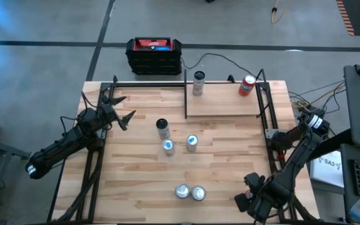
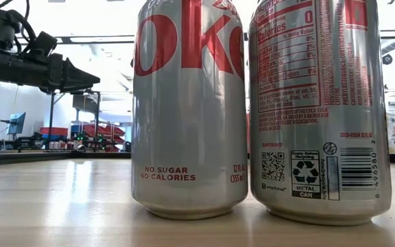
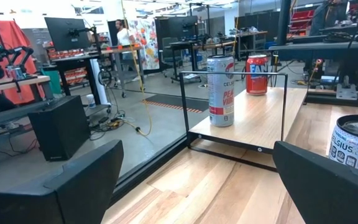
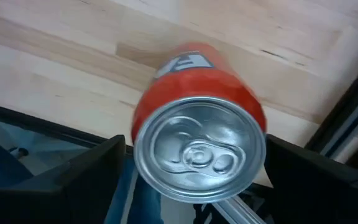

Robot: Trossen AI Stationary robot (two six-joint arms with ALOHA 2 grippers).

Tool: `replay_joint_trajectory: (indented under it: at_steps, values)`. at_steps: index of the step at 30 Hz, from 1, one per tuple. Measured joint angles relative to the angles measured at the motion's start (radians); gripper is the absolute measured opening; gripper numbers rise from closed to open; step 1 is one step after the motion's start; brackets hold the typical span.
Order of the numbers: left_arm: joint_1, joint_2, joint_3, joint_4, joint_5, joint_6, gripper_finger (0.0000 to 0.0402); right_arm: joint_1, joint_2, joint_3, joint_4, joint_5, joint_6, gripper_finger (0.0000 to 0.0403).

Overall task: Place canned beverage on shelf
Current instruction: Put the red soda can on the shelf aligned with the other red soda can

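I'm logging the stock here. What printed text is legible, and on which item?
"NO SUGAR NO CALORIES": left silver can, low view.
"Calories 0", "METAL CAN": right silver can, low view; its fine print is too small.
"CELSIUS" in part: tall can on the shelf and can on the table, left wrist view.
Red can: letters unclear.

we see the shelf (image 1: 224, 103) at the table's (image 1: 136, 181) far edge, bearing a silver can (image 1: 198, 83) and a red can (image 1: 247, 85); nearer than the shelf, six cans stand on the table.
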Motion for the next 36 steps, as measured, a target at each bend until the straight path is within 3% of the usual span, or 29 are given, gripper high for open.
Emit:
replay_joint_trajectory:
  at_steps: [13, 19, 36]
  values:
    - [0.0, 0.0, 0.0, 0.0, 0.0, 0.0, 0.0398, 0.006, 0.0, 0.0, -0.007, 0.079, -0.025, 0.029]
    - [0.0, 0.0, 0.0, 0.0, 0.0, 0.0, 0.0398, 0.006, 0.0, -0.001, -0.007, 0.096, -0.061, 0.0283]
    - [0.0, 0.0, 0.0, 0.0, 0.0, 0.0, 0.0398, 0.003, 0.0, -0.001, 0.008, 0.102, -0.681, 0.0288]
